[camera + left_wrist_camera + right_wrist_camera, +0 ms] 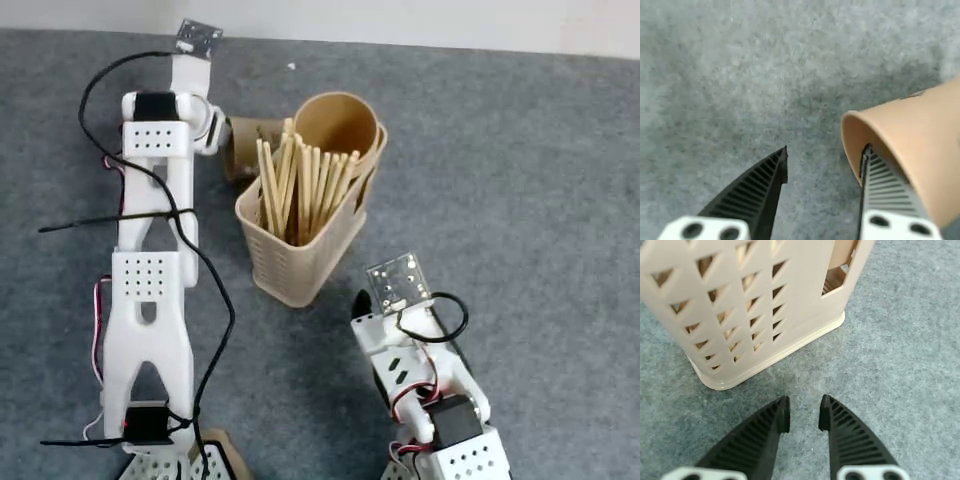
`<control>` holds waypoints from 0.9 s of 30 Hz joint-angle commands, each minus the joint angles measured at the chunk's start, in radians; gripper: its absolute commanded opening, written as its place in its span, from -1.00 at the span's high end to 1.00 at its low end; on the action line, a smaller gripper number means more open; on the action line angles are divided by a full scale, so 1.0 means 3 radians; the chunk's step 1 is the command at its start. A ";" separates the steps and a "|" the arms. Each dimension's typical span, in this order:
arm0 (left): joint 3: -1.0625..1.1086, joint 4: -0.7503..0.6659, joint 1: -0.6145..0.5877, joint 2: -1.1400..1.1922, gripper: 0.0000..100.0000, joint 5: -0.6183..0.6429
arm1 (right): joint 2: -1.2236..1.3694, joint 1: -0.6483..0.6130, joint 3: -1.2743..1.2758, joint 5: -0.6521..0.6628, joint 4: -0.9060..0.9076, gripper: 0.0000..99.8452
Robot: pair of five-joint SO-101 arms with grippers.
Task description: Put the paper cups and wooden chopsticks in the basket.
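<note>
A beige slotted basket (292,268) stands mid-table holding several wooden chopsticks (300,185) and an upright paper cup (336,122). A second paper cup (250,140) lies on its side on the grey carpet, against the basket's far left side. My left gripper (826,150) is open at that cup (912,150), one finger (880,185) inside its mouth and the other finger (760,185) outside, over carpet. My right gripper (804,400) hovers low in front of the basket (755,300), open a narrow gap, with nothing between its fingers.
Grey carpet covers the table, with free room to the right of the basket and at the far left. Black cables (205,270) loop along the left arm, close to the basket's left side. The right arm's base (440,420) sits near the front edge.
</note>
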 commanded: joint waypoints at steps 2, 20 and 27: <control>-0.0269 -0.0113 -0.0003 -0.0064 0.52 0.0020 | -0.0043 0.0038 0.0458 -0.0031 0.0013 0.78; -0.0269 -0.0061 0.0632 -0.0084 0.52 0.0036 | -0.0043 0.0033 0.0458 -0.0031 0.0013 0.78; -0.0284 0.0419 0.0565 -0.0090 0.52 0.0189 | -0.0043 0.0033 0.0458 -0.0031 0.0013 0.78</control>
